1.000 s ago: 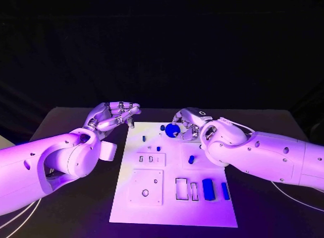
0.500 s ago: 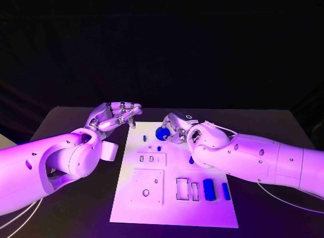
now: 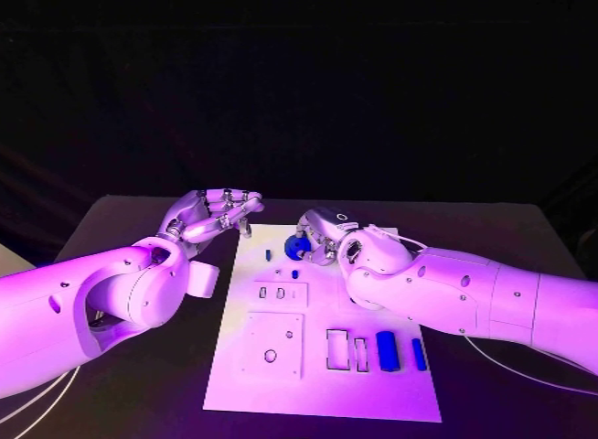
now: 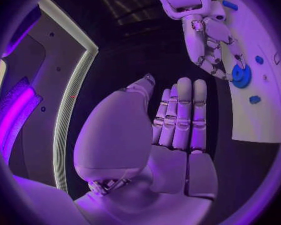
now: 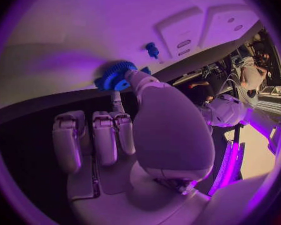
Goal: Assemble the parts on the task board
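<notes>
The white task board (image 3: 319,384) lies in the middle of the black table. My right hand (image 3: 323,238) is over the board's far end and pinches a round blue gear (image 3: 296,247) by its toothed rim. In the right wrist view the gear (image 5: 115,76) sits just off the board's surface (image 5: 72,30), near a small blue peg (image 5: 152,50). The left wrist view shows the gear (image 4: 242,76) under the right hand (image 4: 206,40). My left hand (image 3: 215,214) hovers off the board's far left corner, fingers loosely bent and holding nothing.
Two blue blocks (image 3: 386,350) (image 3: 418,353) lie at the board's near right beside rectangular slots (image 3: 336,348). Small blue pegs (image 3: 266,255) (image 3: 293,273) stand close to the gear. Raised white plates with holes (image 3: 271,346) (image 3: 280,293) occupy the board's left half.
My right hand has carried the blue gear leftward along the board's far end, towards the small pegs. The left hand has stayed where it was.
</notes>
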Action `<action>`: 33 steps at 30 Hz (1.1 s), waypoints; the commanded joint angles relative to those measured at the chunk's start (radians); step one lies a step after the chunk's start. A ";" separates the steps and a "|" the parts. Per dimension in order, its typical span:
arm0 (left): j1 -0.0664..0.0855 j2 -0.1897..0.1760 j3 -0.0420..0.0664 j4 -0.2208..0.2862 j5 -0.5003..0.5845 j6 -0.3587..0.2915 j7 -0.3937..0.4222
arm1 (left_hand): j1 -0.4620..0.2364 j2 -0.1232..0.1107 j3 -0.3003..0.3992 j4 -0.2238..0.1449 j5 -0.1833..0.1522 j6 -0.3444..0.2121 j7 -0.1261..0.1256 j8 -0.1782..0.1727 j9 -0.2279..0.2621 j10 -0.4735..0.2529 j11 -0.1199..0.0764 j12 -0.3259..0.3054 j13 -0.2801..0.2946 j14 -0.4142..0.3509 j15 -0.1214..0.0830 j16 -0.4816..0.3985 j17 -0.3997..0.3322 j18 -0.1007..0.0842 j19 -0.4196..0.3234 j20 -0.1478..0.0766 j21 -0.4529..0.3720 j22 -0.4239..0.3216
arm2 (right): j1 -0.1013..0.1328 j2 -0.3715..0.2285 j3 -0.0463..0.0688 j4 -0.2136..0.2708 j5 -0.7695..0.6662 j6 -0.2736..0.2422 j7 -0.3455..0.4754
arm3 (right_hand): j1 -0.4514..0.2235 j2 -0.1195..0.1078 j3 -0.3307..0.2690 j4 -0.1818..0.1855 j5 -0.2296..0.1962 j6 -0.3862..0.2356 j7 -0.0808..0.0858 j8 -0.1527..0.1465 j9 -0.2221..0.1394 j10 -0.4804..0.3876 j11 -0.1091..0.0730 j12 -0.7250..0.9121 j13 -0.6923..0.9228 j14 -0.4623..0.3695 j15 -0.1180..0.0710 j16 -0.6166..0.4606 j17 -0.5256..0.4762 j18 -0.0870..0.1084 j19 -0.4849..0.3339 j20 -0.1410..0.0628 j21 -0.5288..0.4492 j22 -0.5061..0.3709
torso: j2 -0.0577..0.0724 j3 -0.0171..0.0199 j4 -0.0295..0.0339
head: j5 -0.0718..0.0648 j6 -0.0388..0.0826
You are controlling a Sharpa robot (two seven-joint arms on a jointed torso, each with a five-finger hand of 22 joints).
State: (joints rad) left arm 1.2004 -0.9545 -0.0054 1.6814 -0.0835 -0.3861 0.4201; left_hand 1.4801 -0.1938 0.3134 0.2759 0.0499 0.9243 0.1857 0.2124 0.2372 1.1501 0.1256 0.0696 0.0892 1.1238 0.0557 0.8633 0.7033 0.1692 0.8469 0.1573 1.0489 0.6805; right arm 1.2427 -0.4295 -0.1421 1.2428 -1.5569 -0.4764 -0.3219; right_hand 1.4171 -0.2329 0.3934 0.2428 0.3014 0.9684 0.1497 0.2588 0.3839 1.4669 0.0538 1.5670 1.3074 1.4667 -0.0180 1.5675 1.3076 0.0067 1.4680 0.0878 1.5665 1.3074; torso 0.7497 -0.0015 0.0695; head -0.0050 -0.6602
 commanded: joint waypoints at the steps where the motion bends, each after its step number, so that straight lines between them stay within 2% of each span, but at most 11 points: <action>1: 0.001 0.002 0.001 0.001 0.000 0.018 0.004 | 0.007 0.006 0.004 0.000 0.001 -0.007 0.003 -0.005 0.002 -0.007 0.000 -0.001 0.002 -0.001 0.000 0.005 -0.001 0.014 -0.007 0.002 0.005 0.003 | 0.000 0.006 0.000 -0.006 -0.012 0.007 -0.003 | -0.008 -0.001 0.006 -0.002 -0.003 0.032 -0.025 0.002 0.000 0.104 -0.007 0.004 0.263 0.104 -0.006 0.003 0.263 -0.007 0.103 -0.006 0.004 0.263 | -0.001 -0.0006 -0.0007 | 0.001 -0.001; 8: 0.001 0.001 0.001 0.002 0.000 0.018 0.003 | 0.007 0.006 0.004 0.000 0.001 -0.007 0.003 -0.005 0.002 -0.007 0.000 -0.001 0.002 -0.001 0.000 0.005 -0.001 0.014 -0.007 0.002 0.005 0.003 | 0.000 0.012 0.000 -0.018 -0.017 0.019 -0.007 | -0.022 -0.011 0.004 -0.002 -0.008 0.017 -0.019 -0.010 -0.004 0.104 -0.003 0.004 0.263 0.104 -0.003 0.003 0.263 -0.007 0.103 -0.003 0.004 0.263 | -0.001 -0.0004 -0.0020 | 0.001 0.001; 12: 0.001 0.001 0.001 0.002 0.000 0.018 0.002 | 0.007 0.006 0.004 0.000 0.001 -0.007 0.003 -0.005 0.002 -0.007 0.000 -0.001 0.002 -0.001 0.000 0.005 -0.001 0.014 -0.007 0.002 0.005 0.003 | 0.000 0.010 0.000 -0.020 -0.012 0.028 -0.002 | -0.052 -0.031 -0.026 0.006 -0.002 -0.016 -0.006 -0.035 -0.012 0.104 0.009 0.004 0.263 0.104 0.009 0.003 0.263 -0.007 0.103 0.005 0.004 0.263 | -0.001 -0.0003 -0.0022 | 0.001 -0.001; 14: 0.001 0.000 0.001 0.002 0.000 0.018 0.002 | 0.007 0.006 0.004 0.000 0.001 -0.007 0.003 -0.005 0.002 -0.007 0.000 -0.001 0.002 -0.001 0.000 0.005 -0.001 0.014 -0.007 0.002 0.005 0.003 | 0.000 0.009 0.000 -0.020 -0.006 0.029 0.003 | -0.062 -0.034 -0.050 0.011 -0.017 -0.038 0.002 -0.052 -0.017 0.104 0.016 0.004 0.263 0.104 0.016 0.003 0.263 -0.007 0.103 0.012 0.004 0.263 | -0.001 0.0003 -0.0027 | 0.002 -0.001; 15: 0.001 0.000 0.001 0.002 0.000 0.018 0.002 | 0.007 0.006 0.004 0.000 0.001 -0.007 0.003 -0.005 0.002 -0.007 0.000 -0.001 0.002 -0.001 0.000 0.005 -0.001 0.014 -0.007 0.002 0.005 0.003 | 0.000 0.008 0.000 -0.020 -0.002 0.031 0.007 | -0.073 -0.033 -0.075 0.018 -0.047 -0.054 0.007 -0.064 -0.020 0.104 0.021 0.004 0.263 0.104 0.020 0.003 0.263 -0.007 0.103 0.016 0.004 0.263 | -0.001 0.0005 -0.0029 | 0.003 0.000; 17: 0.001 0.000 0.001 0.002 0.000 0.018 0.001 | 0.007 0.006 0.004 0.000 0.001 -0.007 0.003 -0.005 0.002 -0.007 0.000 -0.001 0.002 -0.001 0.000 0.005 -0.001 0.014 -0.007 0.002 0.005 0.003 | 0.000 0.006 0.000 -0.019 0.008 0.035 0.016 | -0.078 -0.024 -0.121 0.028 -0.080 -0.060 0.011 -0.076 -0.022 0.104 0.026 0.004 0.263 0.104 0.025 0.003 0.263 -0.007 0.103 0.023 0.004 0.263 | -0.001 0.0009 -0.0026 | 0.003 0.000; 20: 0.001 -0.001 0.001 0.002 0.000 0.018 0.000 | 0.007 0.005 0.005 0.001 0.001 -0.007 0.004 -0.005 0.002 -0.008 0.001 -0.001 0.001 -0.001 0.000 0.006 -0.001 0.014 -0.009 0.003 0.007 0.004 | 0.000 0.002 0.000 -0.015 0.027 0.045 0.028 | -0.091 -0.013 -0.170 0.044 -0.080 -0.059 0.013 -0.084 -0.022 0.104 0.028 0.004 0.263 0.104 0.028 0.003 0.263 -0.007 0.103 0.026 0.004 0.263 | -0.001 0.0012 -0.0021 | 0.003 -0.002; 23: 0.001 -0.001 0.001 0.001 0.000 0.017 -0.001 | 0.007 0.005 0.005 0.001 0.001 -0.007 0.004 -0.006 0.002 -0.009 0.001 -0.001 0.001 -0.001 0.000 0.007 -0.001 0.014 -0.009 0.003 0.007 0.004 | 0.000 -0.001 0.000 -0.011 0.043 0.053 0.038 | -0.166 0.011 -0.233 0.050 -0.087 -0.054 0.013 -0.092 -0.021 0.104 0.028 0.004 0.263 0.104 0.029 0.003 0.263 -0.007 0.103 0.027 0.004 0.263 | -0.001 0.0016 -0.0028 | 0.005 -0.002; 24: 0.001 -0.001 0.001 0.001 0.000 0.017 -0.001 | 0.007 0.005 0.005 0.001 0.001 -0.007 0.004 -0.006 0.002 -0.009 0.001 -0.001 0.001 -0.001 0.000 0.007 -0.001 0.014 -0.009 0.003 0.007 0.004 | 0.000 -0.002 0.000 -0.009 0.046 0.054 0.040 | -0.193 0.014 -0.253 0.051 -0.112 -0.052 0.013 -0.094 -0.020 0.104 0.028 0.004 0.263 0.104 0.029 0.003 0.263 -0.007 0.103 0.027 0.004 0.263 | -0.001 0.0016 -0.0028 | 0.005 -0.002; 29: 0.001 -0.001 0.001 0.001 -0.001 0.017 -0.002 | 0.006 0.005 0.005 0.001 0.001 -0.008 0.005 -0.006 0.002 -0.009 0.001 -0.002 0.001 -0.001 0.000 0.007 -0.002 0.014 -0.009 0.003 0.008 0.004 | 0.000 -0.006 0.000 -0.008 0.058 0.065 0.046 | -0.217 0.021 -0.270 0.052 -0.127 -0.048 0.012 -0.097 -0.019 0.104 0.028 0.004 0.263 0.104 0.028 0.003 0.263 -0.007 0.103 0.027 0.004 0.263 | -0.001 0.0012 -0.0023 | 0.003 -0.003; 33: 0.001 -0.001 0.001 0.001 -0.001 0.016 -0.002 | 0.007 0.005 0.005 0.001 0.001 -0.009 0.005 -0.006 0.002 -0.010 0.001 -0.002 0.001 -0.001 0.000 0.008 -0.002 0.014 -0.009 0.003 0.009 0.005 | 0.000 -0.008 0.000 -0.009 0.068 0.076 0.047 | -0.223 0.035 -0.267 0.051 -0.106 -0.037 0.009 -0.094 -0.016 0.104 0.026 0.004 0.263 0.104 0.026 0.003 0.263 -0.007 0.103 0.026 0.004 0.263 | -0.001 0.0007 -0.0028 | 0.001 -0.004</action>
State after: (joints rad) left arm 1.2005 -0.9569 -0.0054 1.6811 -0.0837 -0.3846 0.4139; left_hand 1.4801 -0.1938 0.3134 0.2759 0.0499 0.9205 0.1894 0.2124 0.2377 1.1472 0.1251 0.0696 0.0892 1.1238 0.0557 0.8644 0.7024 0.1692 0.8433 0.1610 1.0522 0.6844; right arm 1.2444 -0.4361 -0.1411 1.2333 -1.5077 -0.4354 -0.2934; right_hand 1.1971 -0.2025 0.1279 0.2953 0.1922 0.9267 0.1593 0.1642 0.3657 1.4631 0.0752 1.5670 1.3073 1.4664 0.0070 1.5675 1.3073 0.0068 1.4679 0.1095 1.5664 1.3080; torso 0.7487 -0.0002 0.0668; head -0.0023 -0.6636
